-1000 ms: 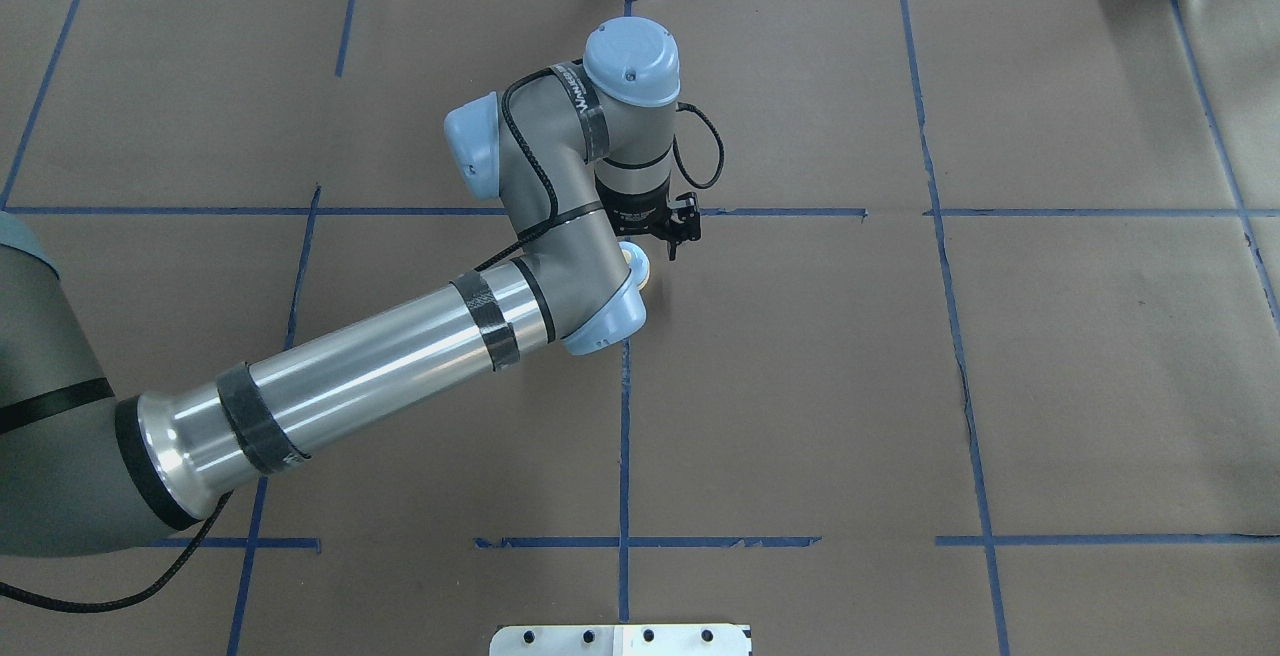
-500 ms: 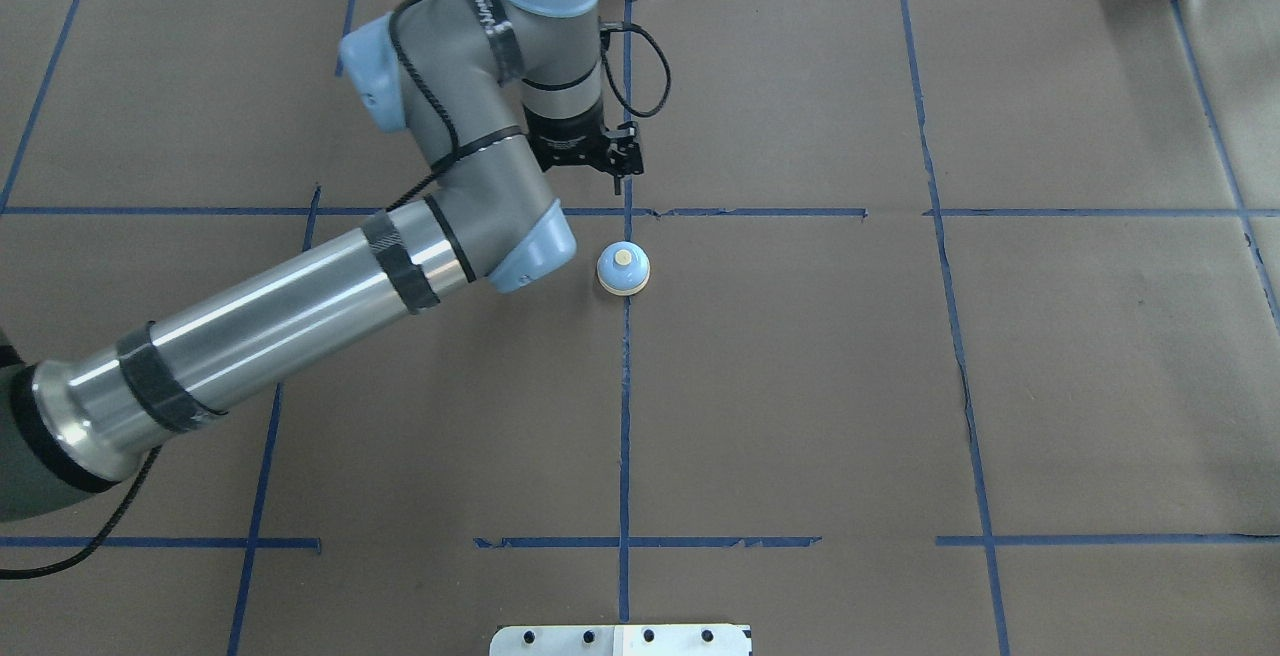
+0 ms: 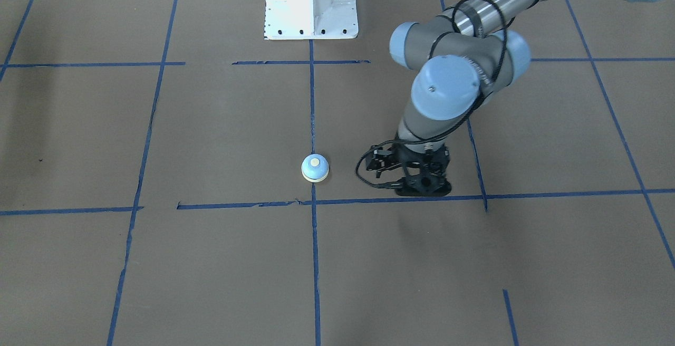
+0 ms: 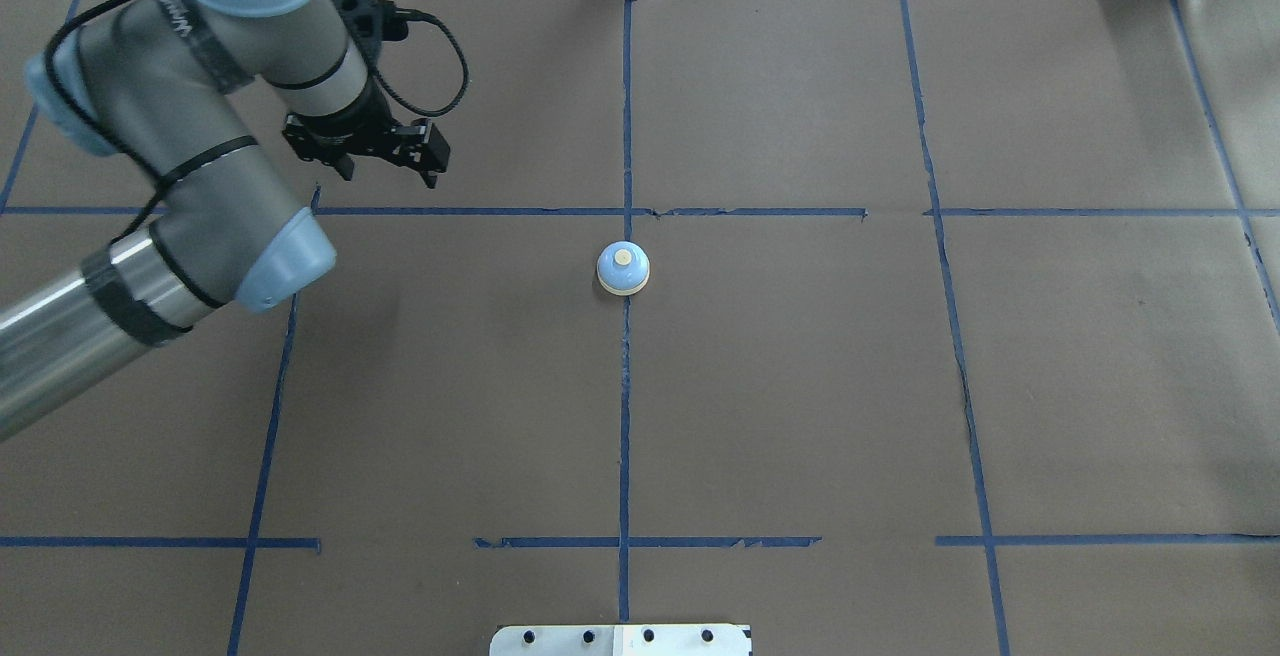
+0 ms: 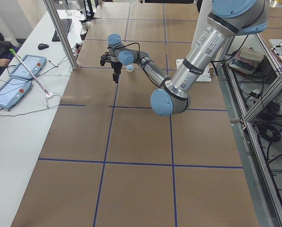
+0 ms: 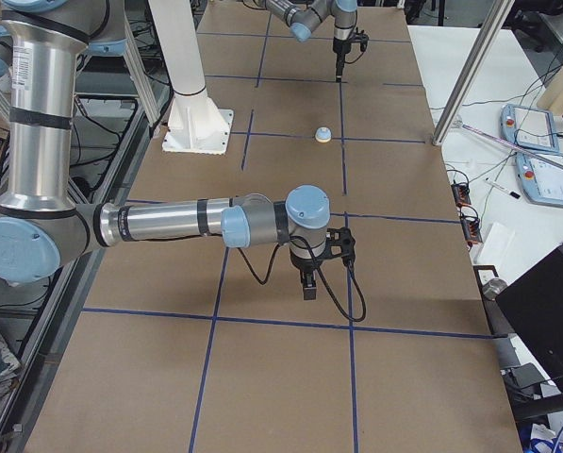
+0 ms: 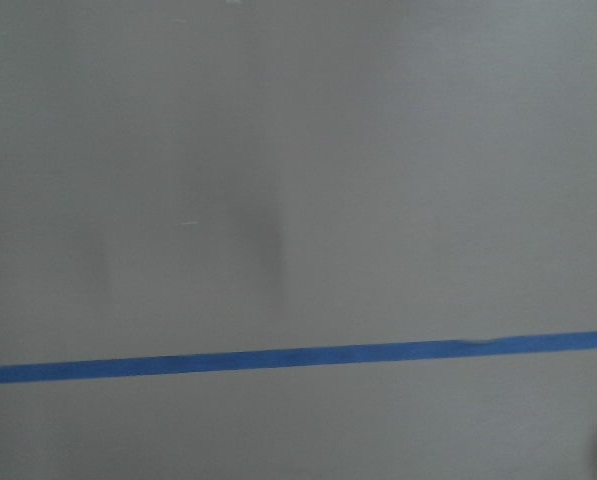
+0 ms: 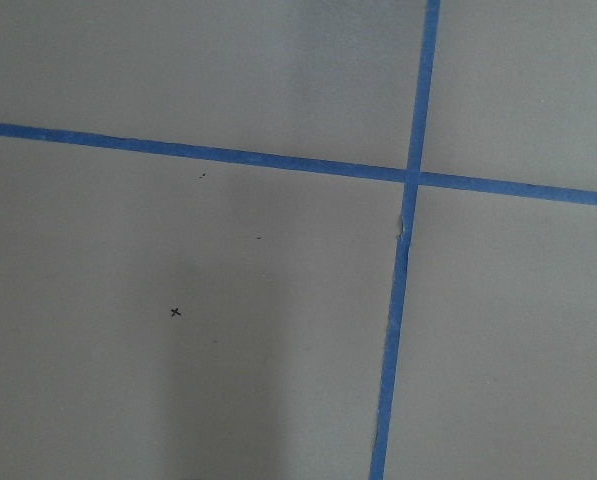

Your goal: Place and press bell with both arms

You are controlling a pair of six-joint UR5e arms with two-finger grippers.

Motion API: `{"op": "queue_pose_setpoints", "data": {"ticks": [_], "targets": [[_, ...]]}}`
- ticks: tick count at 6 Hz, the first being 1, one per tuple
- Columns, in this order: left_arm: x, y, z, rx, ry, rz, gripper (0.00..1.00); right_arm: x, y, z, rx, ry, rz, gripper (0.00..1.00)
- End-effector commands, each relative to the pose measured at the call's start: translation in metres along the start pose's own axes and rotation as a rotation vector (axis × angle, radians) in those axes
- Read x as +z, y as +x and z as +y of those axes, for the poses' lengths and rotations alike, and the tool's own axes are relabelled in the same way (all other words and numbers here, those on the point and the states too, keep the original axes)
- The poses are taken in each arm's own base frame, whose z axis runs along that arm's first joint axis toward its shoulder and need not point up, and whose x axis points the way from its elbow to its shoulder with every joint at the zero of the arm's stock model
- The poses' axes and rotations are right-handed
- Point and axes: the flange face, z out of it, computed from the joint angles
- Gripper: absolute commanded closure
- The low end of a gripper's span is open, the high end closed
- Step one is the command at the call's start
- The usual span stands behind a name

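The light-blue bell [image 4: 623, 269] with its cream button stands alone on the brown table cover, on the centre tape line; it also shows in the front view [image 3: 315, 169]. My left gripper [image 4: 385, 168] hangs over the table far to the bell's left, apart from it, jaws spread and empty; in the front view [image 3: 422, 186] it is right of the bell. My right gripper [image 6: 307, 283] shows only in the exterior right view, low over the table near that end, far from the bell; I cannot tell whether it is open or shut.
Blue tape lines [image 4: 625, 406] divide the table into squares. The white bolted pedestal base [image 3: 310, 3] stands at the robot's side. Operator tablets [image 5: 18, 75] lie on a side desk beyond the far table edge.
The left gripper was at the bell a second ago. It has swung away to the left and back. The bell stays put on the centre line.
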Motion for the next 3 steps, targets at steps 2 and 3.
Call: {"op": "queue_pose_setpoints", "data": {"ticks": [2,3], "targets": [[-0.055,-0.198,0.045,0.032,0.010,-0.022,0.00,0.007,-0.068,-0.047,0.008,0.000,-0.026,0.00],[-0.072,-0.259,0.056,0.007,-0.008,0.004,0.00,0.000,-0.102,-0.072,-0.029,0.020,-0.045,0.01]]}}
